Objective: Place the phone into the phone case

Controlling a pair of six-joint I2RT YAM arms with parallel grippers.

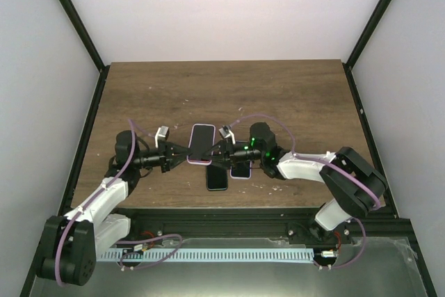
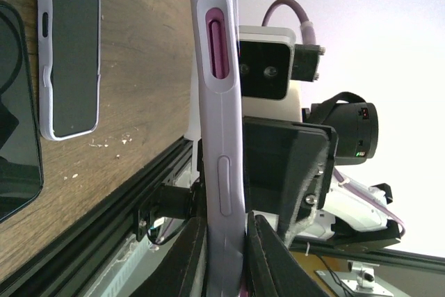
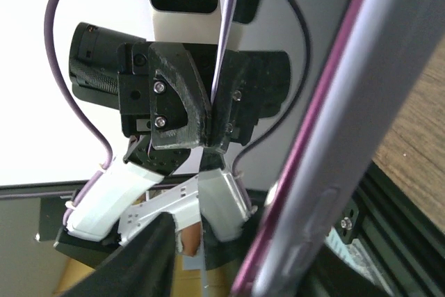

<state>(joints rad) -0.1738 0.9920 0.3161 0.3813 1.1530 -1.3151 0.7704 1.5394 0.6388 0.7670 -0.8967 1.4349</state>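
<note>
A: Gripping what, the left gripper?
B: The case is clamped by its edge, mid-frame. The right gripper is set beside it; it is still closing. The black phone is laid just below.

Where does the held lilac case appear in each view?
Top external: the lilac case sits near the centre of the frame.
Left wrist: upright and edge-on, mid-frame.
Right wrist: a diagonal band along the right side.
Shared landmark: the wooden table.
</note>
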